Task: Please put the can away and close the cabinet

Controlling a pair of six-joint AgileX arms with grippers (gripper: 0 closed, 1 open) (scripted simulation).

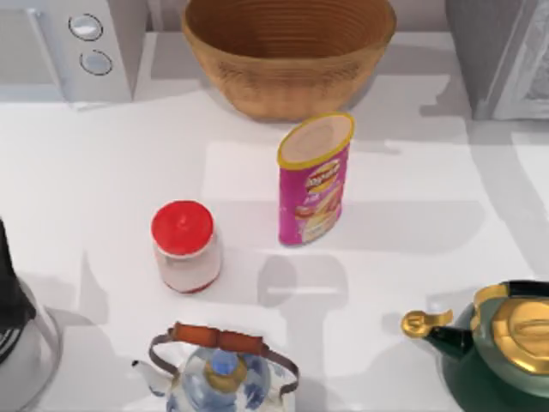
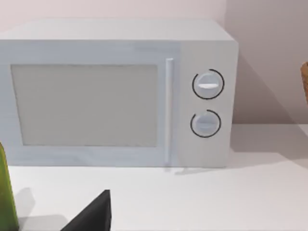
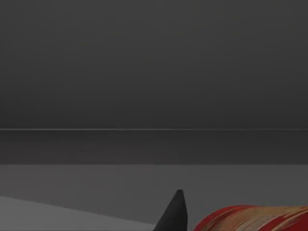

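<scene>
- Can [image 1: 315,179] stands upright at tabletop [image 1: 412,180] centre, basket [image 1: 287,51] at 12 o'clock
- Likely light, thin-walled, slippery; grip mid-body
- Jaws' state: cannot tell

Top view: bright, even illumination on the white table [image 1: 103,172]. Soft-edged grey shadows fall from the tall can [image 1: 314,178] and the red-lidded jar [image 1: 184,245] toward the right and the near edge. Broad faint shadow bands cross the table's middle. The basket [image 1: 288,51] darkens the surface beneath its rim. A small highlight shows on the green teapot [image 1: 502,348] lid. Edges of objects appear slightly soft.

Left wrist view: bright and diffuse; the microwave [image 2: 120,91] casts a thin shadow at its base and a soft one on the wall behind.

Right wrist view: dark.
</scene>
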